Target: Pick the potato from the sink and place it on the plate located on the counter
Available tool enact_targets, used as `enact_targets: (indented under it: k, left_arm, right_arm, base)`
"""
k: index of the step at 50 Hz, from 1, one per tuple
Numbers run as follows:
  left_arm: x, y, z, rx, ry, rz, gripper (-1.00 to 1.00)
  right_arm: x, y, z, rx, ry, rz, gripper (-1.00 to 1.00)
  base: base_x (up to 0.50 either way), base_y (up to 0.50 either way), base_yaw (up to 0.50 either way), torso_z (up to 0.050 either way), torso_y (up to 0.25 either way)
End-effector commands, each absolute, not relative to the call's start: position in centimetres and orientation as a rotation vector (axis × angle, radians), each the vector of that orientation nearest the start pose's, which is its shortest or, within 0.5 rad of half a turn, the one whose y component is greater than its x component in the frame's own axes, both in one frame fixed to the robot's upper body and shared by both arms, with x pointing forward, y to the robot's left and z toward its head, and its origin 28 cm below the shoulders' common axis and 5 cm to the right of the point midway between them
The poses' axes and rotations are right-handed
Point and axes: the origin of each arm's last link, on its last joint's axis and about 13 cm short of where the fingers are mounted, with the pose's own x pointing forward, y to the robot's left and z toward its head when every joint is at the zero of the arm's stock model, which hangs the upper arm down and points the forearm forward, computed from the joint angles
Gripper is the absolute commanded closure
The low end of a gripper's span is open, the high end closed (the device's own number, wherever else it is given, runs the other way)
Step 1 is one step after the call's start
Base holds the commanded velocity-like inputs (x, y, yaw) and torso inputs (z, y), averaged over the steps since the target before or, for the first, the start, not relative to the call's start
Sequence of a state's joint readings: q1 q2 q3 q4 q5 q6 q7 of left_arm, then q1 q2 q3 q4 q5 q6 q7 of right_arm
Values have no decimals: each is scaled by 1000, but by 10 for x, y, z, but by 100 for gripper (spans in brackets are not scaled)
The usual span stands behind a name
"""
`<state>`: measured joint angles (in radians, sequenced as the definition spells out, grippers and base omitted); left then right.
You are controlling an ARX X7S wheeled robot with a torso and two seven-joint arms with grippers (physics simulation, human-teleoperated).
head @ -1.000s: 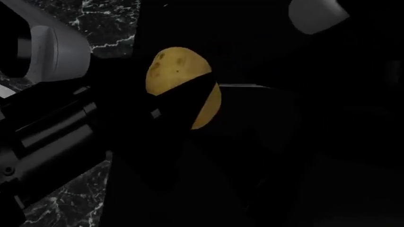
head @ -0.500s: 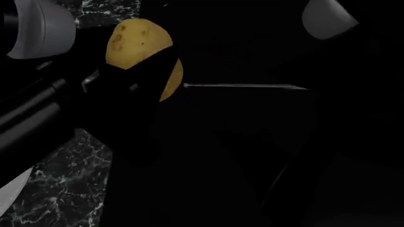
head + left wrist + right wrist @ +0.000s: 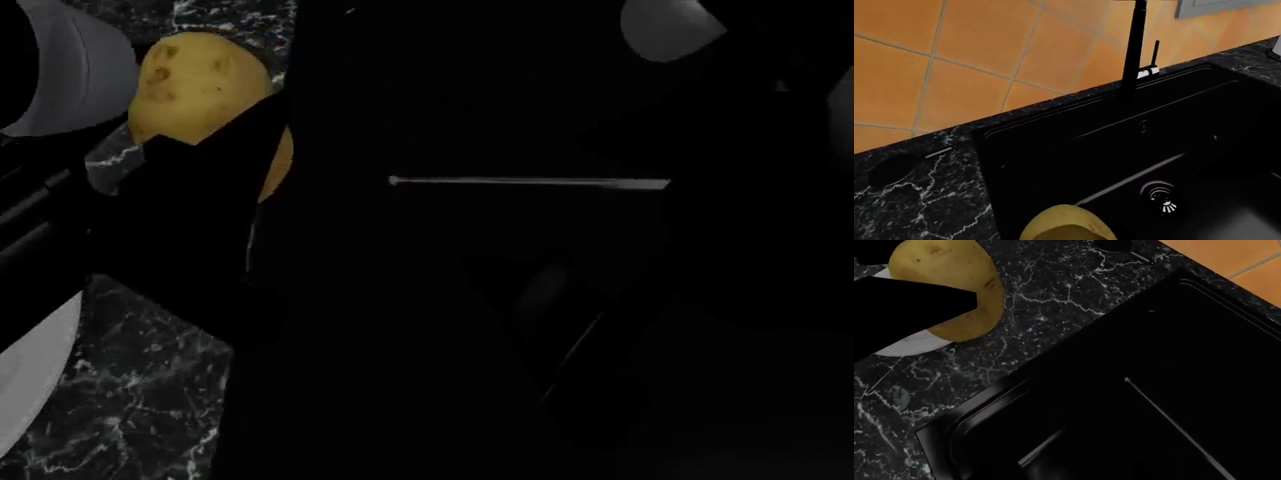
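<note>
The yellow-tan potato is held in my left gripper, whose black finger crosses its lower side. In the head view it hangs above the marble counter, just left of the black sink. The white plate shows as a sliver at the lower left. In the right wrist view the potato is above the plate's rim. In the left wrist view only the potato's tip shows at the frame edge. My right gripper is lost in the dark over the sink.
A black faucet stands behind the sink, in front of an orange tiled wall. The round drain lies on the basin floor. A pale ridge line crosses the basin. A grey right arm link sits top right.
My left gripper has carried the potato left and up in the head view, from over the sink to over the counter. The plate's edge has come into view.
</note>
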<state>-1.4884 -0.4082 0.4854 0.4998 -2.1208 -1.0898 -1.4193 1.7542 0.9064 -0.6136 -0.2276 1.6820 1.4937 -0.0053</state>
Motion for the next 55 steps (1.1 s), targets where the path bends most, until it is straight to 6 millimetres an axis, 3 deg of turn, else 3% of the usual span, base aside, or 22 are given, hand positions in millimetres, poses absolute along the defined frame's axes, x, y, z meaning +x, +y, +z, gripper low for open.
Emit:
enact_targets:
  k: [1,11,26,43,55]
  left_arm:
    - [159,168,352,216,2,-369,100]
    - [153,183,352,287,41,-236,100]
    - [132,193,367,393,58,-25,100]
    - [128,207,369,380,226,95,100]
    - [130,225,363,418,224,170,100]
  right_arm:
    - [220,-177,386,-465,257,770,-100]
    - [221,-178,388,-471,258,765,-100]
    - [223,-178,393,-476,261,768,-100]
    - [224,-180,393,-469,256,763,-100]
    - [225,-179,393,-472,262,760,-100]
  base:
    - [0,0,0,0,0]
    - [0,0,0,0,0]
    - [0,0,0,0,0]
    - [0,0,0,0,0]
    - [0,0,0,0,0]
